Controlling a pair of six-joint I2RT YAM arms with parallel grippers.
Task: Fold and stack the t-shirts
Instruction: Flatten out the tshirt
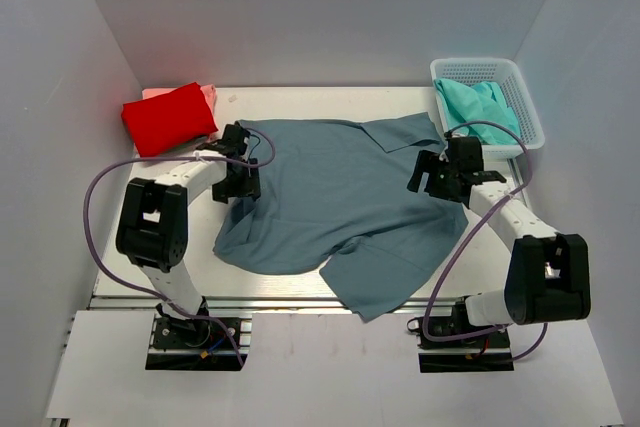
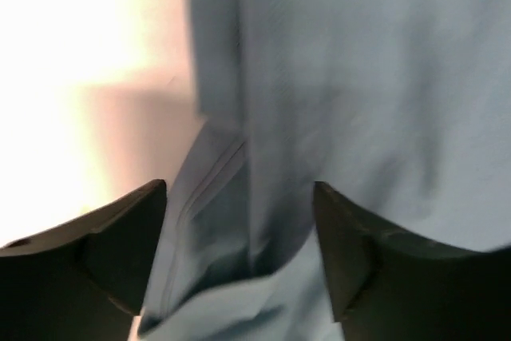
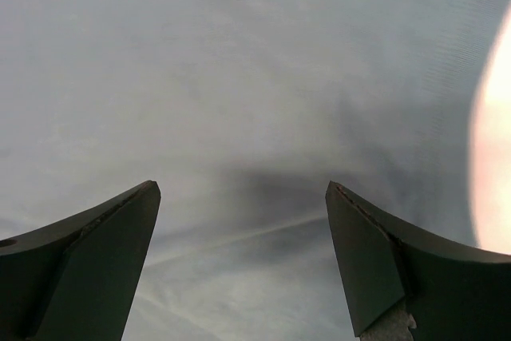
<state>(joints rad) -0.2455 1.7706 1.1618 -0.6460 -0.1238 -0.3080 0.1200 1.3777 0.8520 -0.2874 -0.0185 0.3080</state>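
A dusty blue-grey t-shirt lies spread out in the middle of the table, collar toward the back right. My left gripper is down at its left edge, open, with a raised fold of the blue-grey cloth between its fingers. My right gripper hovers low over the shirt's right side, open, with only flat cloth under it. A folded red t-shirt lies on a pink one at the back left. A teal t-shirt is bunched in the basket.
A white mesh basket stands at the back right corner. White walls close in the table on the left, back and right. One of the shirt's sleeves hangs over the table's near edge.
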